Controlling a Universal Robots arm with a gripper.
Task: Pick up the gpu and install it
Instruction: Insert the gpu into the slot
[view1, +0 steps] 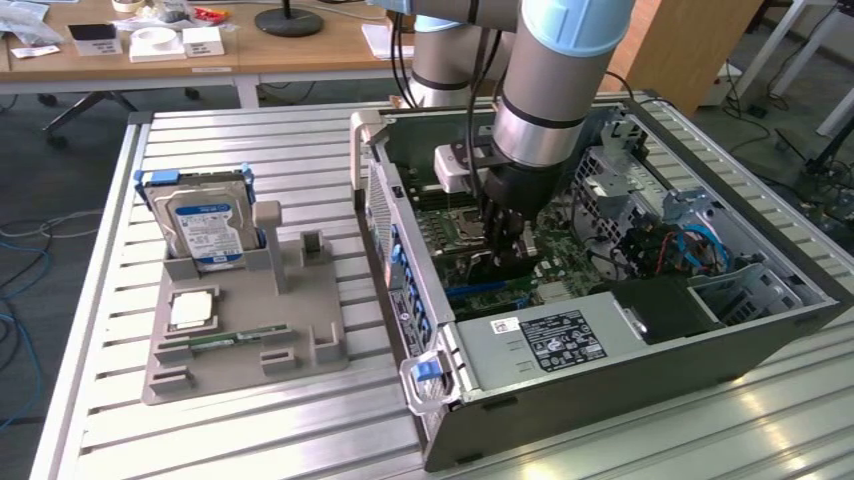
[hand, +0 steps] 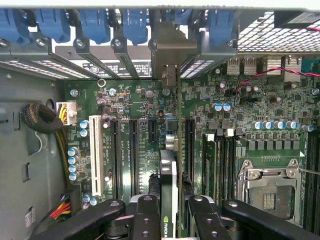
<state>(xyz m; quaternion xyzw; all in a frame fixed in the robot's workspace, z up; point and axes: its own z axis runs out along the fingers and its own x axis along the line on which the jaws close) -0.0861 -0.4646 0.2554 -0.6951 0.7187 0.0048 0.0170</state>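
Note:
The gpu (hand: 169, 175) shows edge-on as a thin dark card. It stands upright over the motherboard's black slots (hand: 134, 150), and its silvery end bracket (hand: 172, 47) reaches the row of blue latches at the case's rear wall. My gripper (hand: 172, 220) is shut on the card, one black finger (hand: 147, 215) on each side. In the exterior view the gripper (view1: 505, 255) reaches down into the open computer case (view1: 747, 330) with the gpu (view1: 483, 268) low over the green board. I cannot tell whether the card's edge sits in a slot.
On the exterior view's left, a grey holder (view1: 314, 350) carries a hard drive (view1: 207, 225), a square chip (view1: 191, 310) and a green memory stick (view1: 234, 340). Inside the case are the power supply (view1: 561, 340), a drive cage (view1: 627, 180), the processor socket (hand: 270, 192) and bundled cables (hand: 42, 120).

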